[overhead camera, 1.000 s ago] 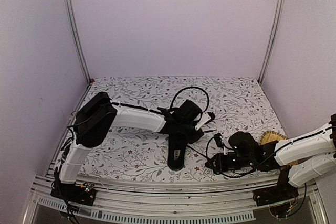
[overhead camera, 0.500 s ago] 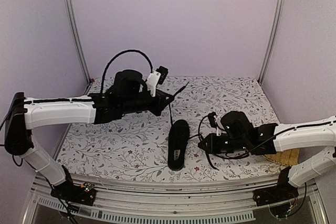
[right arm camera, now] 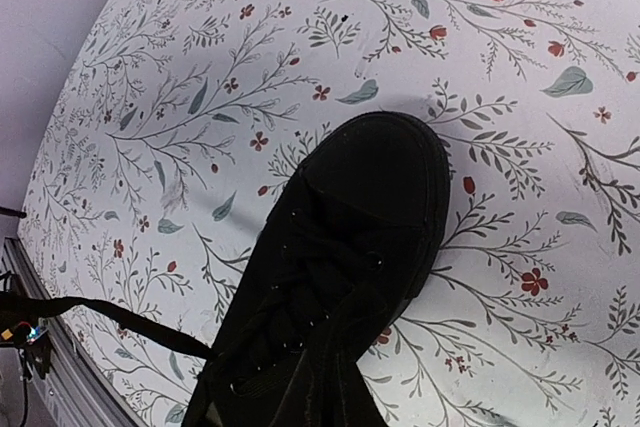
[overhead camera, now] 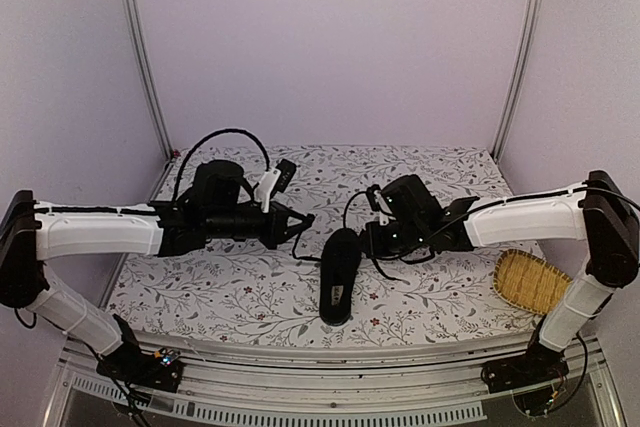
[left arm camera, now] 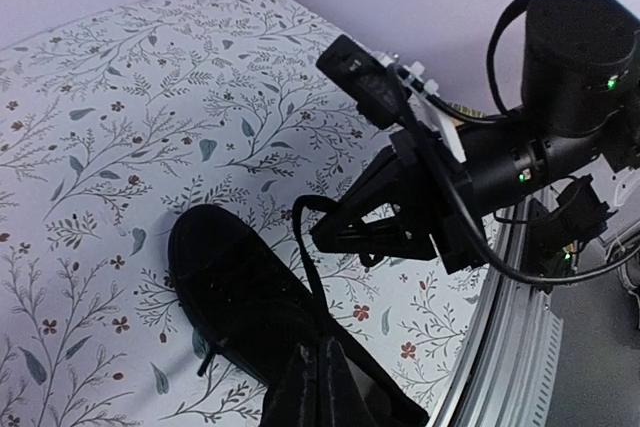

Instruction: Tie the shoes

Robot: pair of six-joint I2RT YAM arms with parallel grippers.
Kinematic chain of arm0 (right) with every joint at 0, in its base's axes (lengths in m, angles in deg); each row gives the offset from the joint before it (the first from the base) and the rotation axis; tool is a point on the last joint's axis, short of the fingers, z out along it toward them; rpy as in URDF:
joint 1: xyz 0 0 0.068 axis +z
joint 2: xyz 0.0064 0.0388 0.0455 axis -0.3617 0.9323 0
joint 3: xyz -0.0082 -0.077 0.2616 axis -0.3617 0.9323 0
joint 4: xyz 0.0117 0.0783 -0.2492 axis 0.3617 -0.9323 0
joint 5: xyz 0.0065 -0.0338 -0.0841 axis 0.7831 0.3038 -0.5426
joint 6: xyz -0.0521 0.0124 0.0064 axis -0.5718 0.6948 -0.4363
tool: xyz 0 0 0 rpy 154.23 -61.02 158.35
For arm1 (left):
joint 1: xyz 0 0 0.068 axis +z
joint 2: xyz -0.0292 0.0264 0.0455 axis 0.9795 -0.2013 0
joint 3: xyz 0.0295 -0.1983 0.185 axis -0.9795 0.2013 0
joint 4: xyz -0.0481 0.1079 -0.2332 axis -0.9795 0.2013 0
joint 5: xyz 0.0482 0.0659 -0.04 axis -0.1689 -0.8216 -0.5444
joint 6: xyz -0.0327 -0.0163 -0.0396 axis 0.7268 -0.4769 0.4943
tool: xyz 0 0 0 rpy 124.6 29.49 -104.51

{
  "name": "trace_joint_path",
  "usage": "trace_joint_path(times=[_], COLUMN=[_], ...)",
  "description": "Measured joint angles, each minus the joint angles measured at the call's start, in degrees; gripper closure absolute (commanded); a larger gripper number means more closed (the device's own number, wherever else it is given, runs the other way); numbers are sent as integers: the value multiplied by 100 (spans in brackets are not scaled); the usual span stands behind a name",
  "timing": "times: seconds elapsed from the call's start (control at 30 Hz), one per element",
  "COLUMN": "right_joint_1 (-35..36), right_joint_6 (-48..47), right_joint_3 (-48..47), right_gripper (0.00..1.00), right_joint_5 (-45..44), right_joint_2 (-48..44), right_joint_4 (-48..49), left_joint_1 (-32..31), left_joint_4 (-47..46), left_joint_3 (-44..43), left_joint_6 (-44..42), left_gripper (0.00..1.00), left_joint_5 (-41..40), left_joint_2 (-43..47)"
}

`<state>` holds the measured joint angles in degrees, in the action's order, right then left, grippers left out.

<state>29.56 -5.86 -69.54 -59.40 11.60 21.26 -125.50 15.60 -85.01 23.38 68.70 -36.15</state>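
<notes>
The all-black shoe (overhead camera: 338, 272) lies on the flowered table with its toe to the back and the pale insole label toward the front. It also shows in the left wrist view (left arm camera: 235, 287) and the right wrist view (right arm camera: 350, 237). My left gripper (overhead camera: 300, 224) hovers just left of the toe, shut on a thin black lace (left arm camera: 305, 267) that hangs down to the shoe. My right gripper (overhead camera: 372, 239) is just right of the toe, low over the lacing, shut, with lace at its tip. Another stretch of lace (right arm camera: 100, 317) runs off to the left.
A woven bamboo tray (overhead camera: 530, 280) lies at the front right of the table. Purple walls and metal posts (overhead camera: 140, 57) close in the sides and back. The metal front rail (left arm camera: 520, 347) runs close behind the shoe's heel.
My left gripper rose and moved left past the shoe's toe. My right gripper moved from the front right up and left to the toe's right side.
</notes>
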Motion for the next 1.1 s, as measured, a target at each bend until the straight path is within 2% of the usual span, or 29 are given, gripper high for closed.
trace_joint_path(times=[0.2,0.37,0.43,0.47,0.53,0.57,0.6,0.67,0.8,0.93,1.1], right_joint_1=[-68,-149,-323,-437,-695,-820,-885,-1010,-990,-940,-647], right_joint_6=[-553,-1023,-1043,-1010,-890,-874,-824,-730,-428,323,1346], right_joint_3=[0,-81,-107,-101,-17,70,133,264,358,575,678], right_gripper=[97,95,85,75,40,31,24,17,15,15,19], right_joint_5=[614,946,975,986,1029,1058,1073,1073,1202,1574,1777], right_joint_2=[72,-50,-52,-52,-66,-98,-142,-328,-957,-1598,-1488], right_joint_4=[101,-31,-74,-101,-103,-83,-94,-142,-57,616,1213], left_joint_1=[31,138,177,188,201,203,203,205,221,225,190], left_joint_4=[-393,-389,-396,-413,-470,-527,-557,-584,-584,-673,-1156], left_joint_3=[-37,-629,-839,-903,-960,-979,-1005,-1027,-1027,-951,-466], left_joint_6=[-70,-195,-219,-232,-264,-295,-323,-380,-455,-481,-448], left_gripper=[100,100,100,100,100,100,100,100,100,100,100], left_joint_5=[433,769,866,927,1084,1191,1285,1475,1794,1978,2041], left_joint_2=[-542,-1508,-1740,-1794,-1814,-1814,-1814,-1814,-1814,-1781,-1552])
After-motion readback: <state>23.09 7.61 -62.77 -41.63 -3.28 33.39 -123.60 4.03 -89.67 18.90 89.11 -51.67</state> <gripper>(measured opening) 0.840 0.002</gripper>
